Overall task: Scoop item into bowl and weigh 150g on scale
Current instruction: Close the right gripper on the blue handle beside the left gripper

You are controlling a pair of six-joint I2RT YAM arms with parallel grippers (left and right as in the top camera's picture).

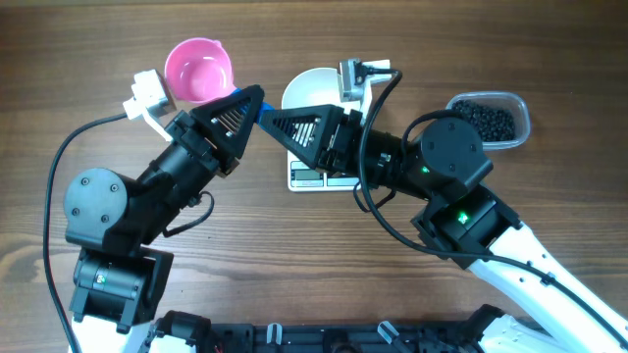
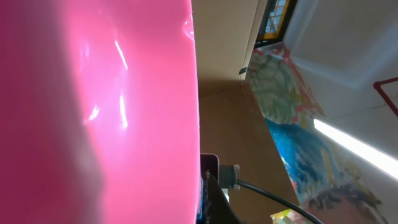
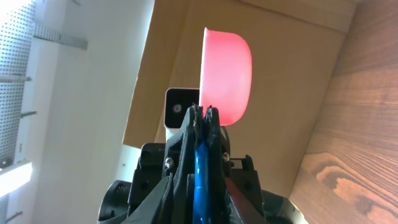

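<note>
Beans (image 1: 488, 120): heaped in clear tub (image 1: 525, 110), far right of table (image 1: 98, 39).
Bowl (image 1: 304, 90): on scale (image 1: 314, 178), display edge facing us.
Our left pincer (image 1: 257, 97): clenched.
Our right pincer (image 1: 277, 122): part open around blue tool (image 3: 200, 180).

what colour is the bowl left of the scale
The left bowl is pink; the overhead view shows it best.

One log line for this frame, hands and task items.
left hand shut | right hand part open around blue handle | bowl on scale | beans in tub
</note>
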